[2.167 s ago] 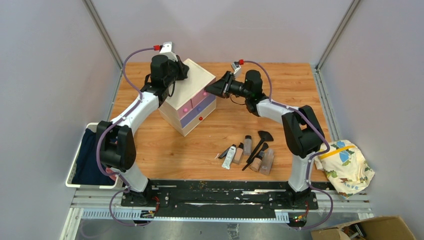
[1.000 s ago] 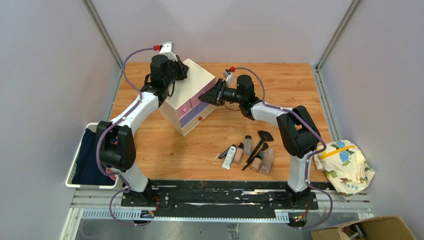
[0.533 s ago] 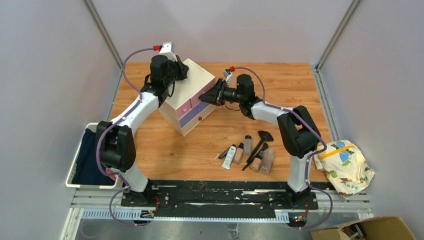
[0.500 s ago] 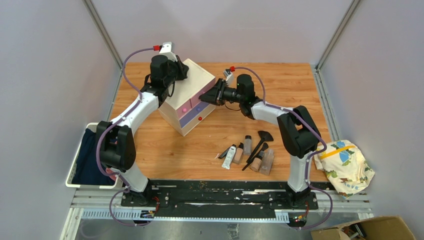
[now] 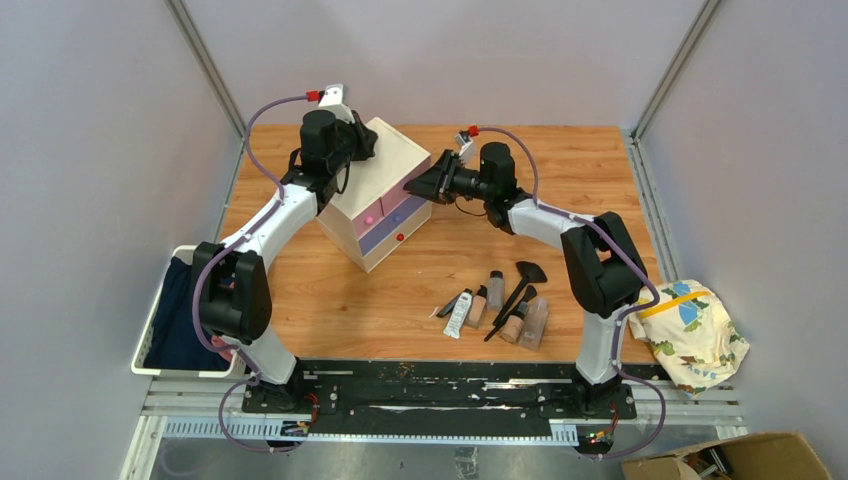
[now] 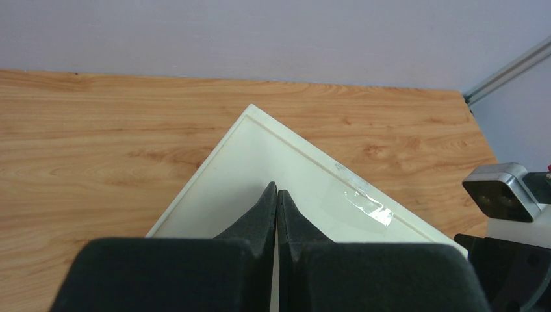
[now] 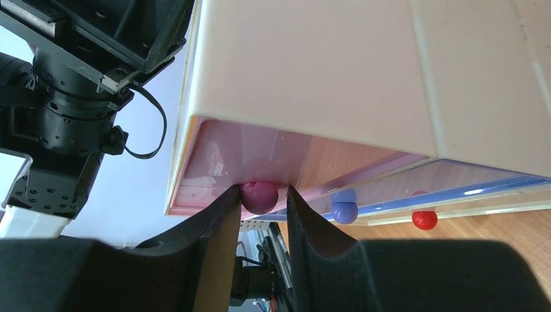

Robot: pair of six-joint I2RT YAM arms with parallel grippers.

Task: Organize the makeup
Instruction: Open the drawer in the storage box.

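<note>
Right end effector (image 7: 258, 190) straddles pink knob (image 7: 258, 197) on cream box (image 7: 305, 71)

The pink knob (image 7: 258, 193) between the right gripper's fingers shows nearly whole in the right wrist view. Hardly any of it sinks behind the black fingers (image 7: 217, 240). From above, the gripper covers that knob altogether. The drawer box (image 5: 385, 165) runs off the wrist picture's right edge. The left gripper (image 6: 276, 190), closed, hides the near part of the box top, and I cannot tell whether its tips touch the lid. The makeup (image 5: 497, 300) lies too small and overlapped to count. A cardboard box (image 5: 735, 457) is cut off at the bottom corner, and the left arm covers part of the white basket (image 5: 152, 320).
</note>
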